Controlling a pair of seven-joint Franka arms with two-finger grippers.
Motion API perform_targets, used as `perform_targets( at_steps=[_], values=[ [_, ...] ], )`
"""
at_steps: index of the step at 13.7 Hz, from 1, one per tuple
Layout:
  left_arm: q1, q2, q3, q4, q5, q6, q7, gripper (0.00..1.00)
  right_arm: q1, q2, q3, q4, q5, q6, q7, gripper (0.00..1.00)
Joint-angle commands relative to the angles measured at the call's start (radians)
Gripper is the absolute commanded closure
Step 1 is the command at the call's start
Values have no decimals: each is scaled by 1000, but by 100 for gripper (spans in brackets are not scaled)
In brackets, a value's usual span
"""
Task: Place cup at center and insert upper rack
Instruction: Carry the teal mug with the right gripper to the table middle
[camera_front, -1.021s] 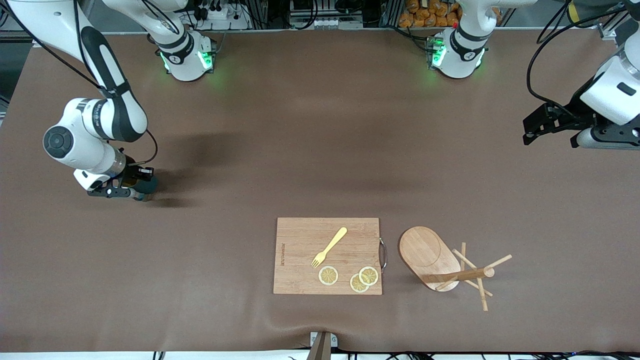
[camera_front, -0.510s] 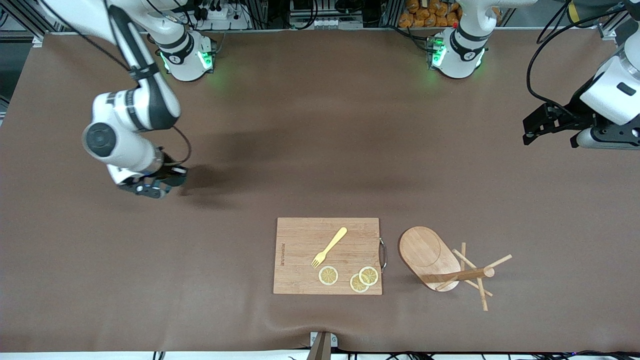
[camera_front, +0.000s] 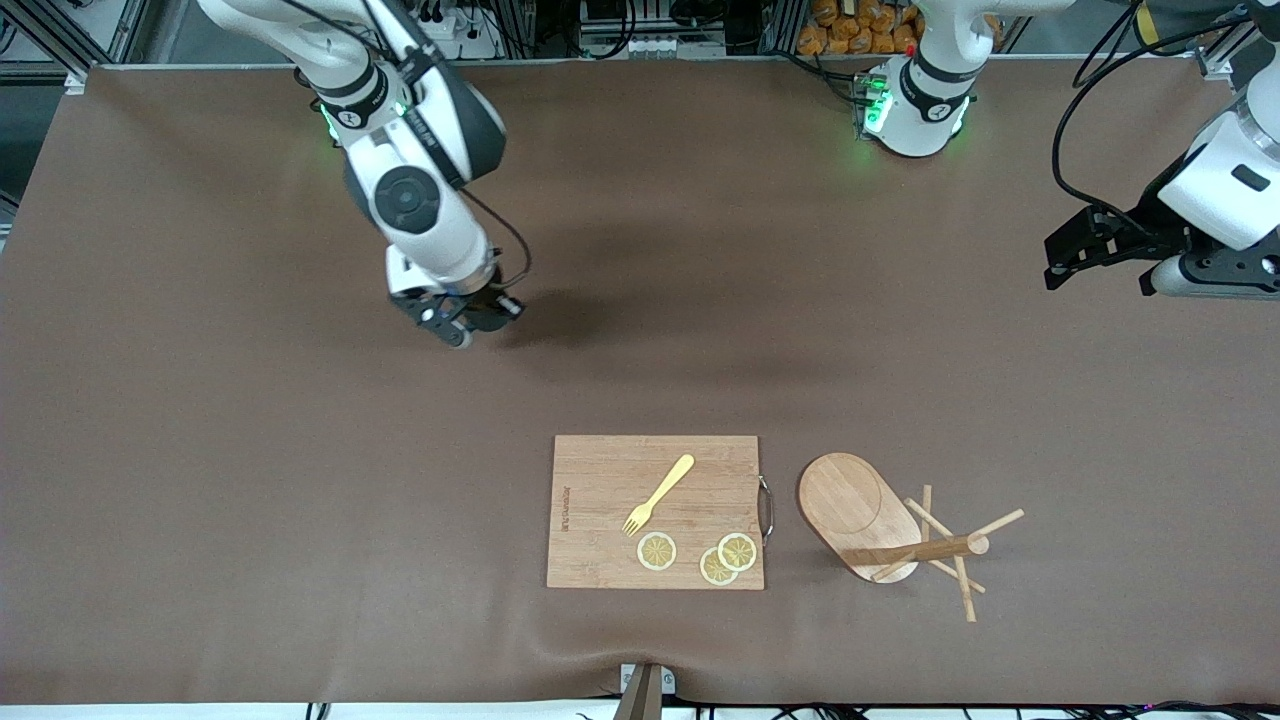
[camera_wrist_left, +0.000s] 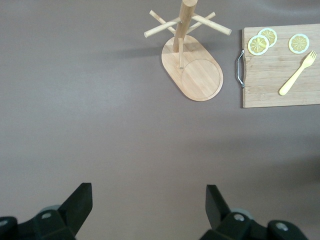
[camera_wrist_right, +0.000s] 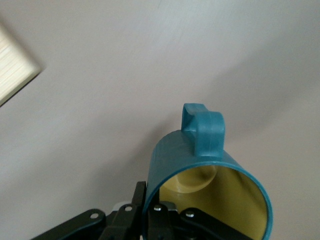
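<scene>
The cup (camera_wrist_right: 210, 185) is carried in the air by the right gripper (camera_front: 455, 318), whose jaws are clenched on the rim, one finger inside the yellowish interior as seen in the right wrist view. It is held over bare surface (camera_front: 640, 300) toward the right arm's end, not yet over the middle. In the front view the cup is largely hidden under the wrist.

The upper rack (camera_front: 885, 530) stands on its oval base beside the cutting board (camera_front: 655, 512), toward the left arm's end and near the front camera. A yellow fork (camera_front: 658, 494) and lemon slices (camera_front: 700, 555) lie on the board.

The left gripper (camera_wrist_left: 145, 210) hangs over bare surface at the left arm's end with its jaws released and nothing between them; that arm waits.

Risks judged from here: the grip is taken on one wall of the rim only, so the cup could swing or slip if the arm is stopped sharply. If it is released tilted or too high, it may tip or roll. When the rack is taken, its thin pegs could be caught by a finger and the rack toppled against the board
</scene>
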Motion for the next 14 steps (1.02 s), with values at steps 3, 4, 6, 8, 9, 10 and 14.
perform_targets(
  at_steps=[3,4,6,8,9,10,14],
  values=[
    [1,8,-4,18,17,1,-1,0,182,199,-6,236,54,75,447,100],
    [1,8,-4,18,17,1,-2,0,222,245,-12,278,45,86,538,100],
    [7,8,-4,16,17,1,2,0,248,300,-14,331,29,92,638,100],
    [4,8,-4,18,14,1,1,0,280,344,-15,378,25,105,809,100],
    [-1,8,-4,18,17,1,-2,0,305,374,-18,406,-12,103,895,100],
    [1,7,-4,18,17,1,-2,0,320,395,-22,427,-70,103,976,100],
    [1,7,-4,18,16,1,-2,0,369,476,-22,471,-161,106,1080,100]
  ],
)
